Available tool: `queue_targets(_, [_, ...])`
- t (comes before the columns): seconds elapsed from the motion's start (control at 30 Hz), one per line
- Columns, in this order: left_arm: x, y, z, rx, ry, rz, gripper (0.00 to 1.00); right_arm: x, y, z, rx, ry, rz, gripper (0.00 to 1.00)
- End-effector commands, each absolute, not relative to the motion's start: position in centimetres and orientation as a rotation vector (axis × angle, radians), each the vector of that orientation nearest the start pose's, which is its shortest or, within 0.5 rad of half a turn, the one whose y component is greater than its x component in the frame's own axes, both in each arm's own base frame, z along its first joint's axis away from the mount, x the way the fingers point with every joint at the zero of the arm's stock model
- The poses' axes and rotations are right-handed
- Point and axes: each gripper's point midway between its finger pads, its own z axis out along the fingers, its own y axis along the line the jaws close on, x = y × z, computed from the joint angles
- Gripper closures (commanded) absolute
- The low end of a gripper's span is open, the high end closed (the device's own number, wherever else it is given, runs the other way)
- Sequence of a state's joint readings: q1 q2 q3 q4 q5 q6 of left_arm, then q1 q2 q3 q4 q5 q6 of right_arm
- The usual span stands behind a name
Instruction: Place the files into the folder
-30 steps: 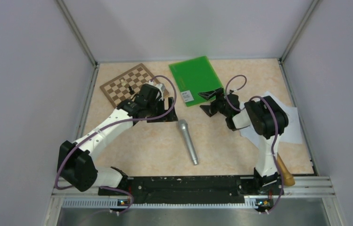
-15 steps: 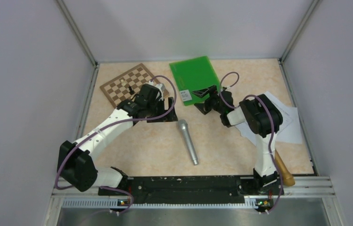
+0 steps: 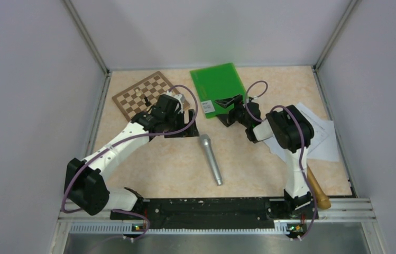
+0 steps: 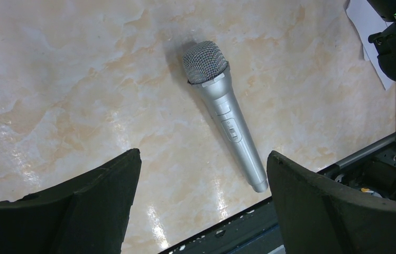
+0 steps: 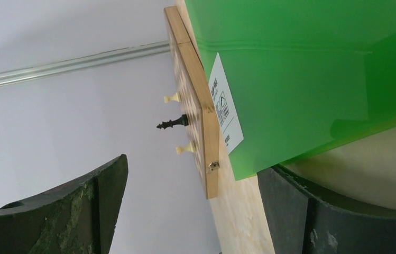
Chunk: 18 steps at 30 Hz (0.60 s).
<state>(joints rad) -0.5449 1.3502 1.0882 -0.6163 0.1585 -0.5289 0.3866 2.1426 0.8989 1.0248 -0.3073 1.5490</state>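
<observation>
Right gripper (image 3: 227, 110) has slid left to the near corner of the folder (image 3: 218, 84) at far centre, fingers apart astride its edge, so we look ready to lift the cover; left gripper (image 4: 203, 159) spread, files (image 3: 323, 133) outside at right.

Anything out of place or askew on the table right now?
The files lie fanned and askew at the right side, partly under the right arm. A microphone lies mid-table. Nothing looks spilled or damaged.
</observation>
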Motion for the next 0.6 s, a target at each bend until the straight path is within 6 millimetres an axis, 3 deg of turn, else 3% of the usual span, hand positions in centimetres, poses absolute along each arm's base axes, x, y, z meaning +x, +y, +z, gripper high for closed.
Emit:
queue_targets(0.0, [26.8, -21.6, 16.6, 0.087, 2.511, -0.645, 0.07, 44.6, 28.7, 4.1, 1.034, 1.941, 1.543, 0.1])
queue_targets(0.27, [26.6, -21.1, 16.8, 0.085, 2.505, -0.625, 0.07, 46.6, 26.7, 3.7, 1.12, 1.854, 1.437, 0.11])
queue_targets(0.57, [26.5, -20.2, 17.1, 0.067, 2.494, -0.578, 0.07, 50.3, 24.8, 4.2, 1.171, 1.775, 1.321, 0.11])
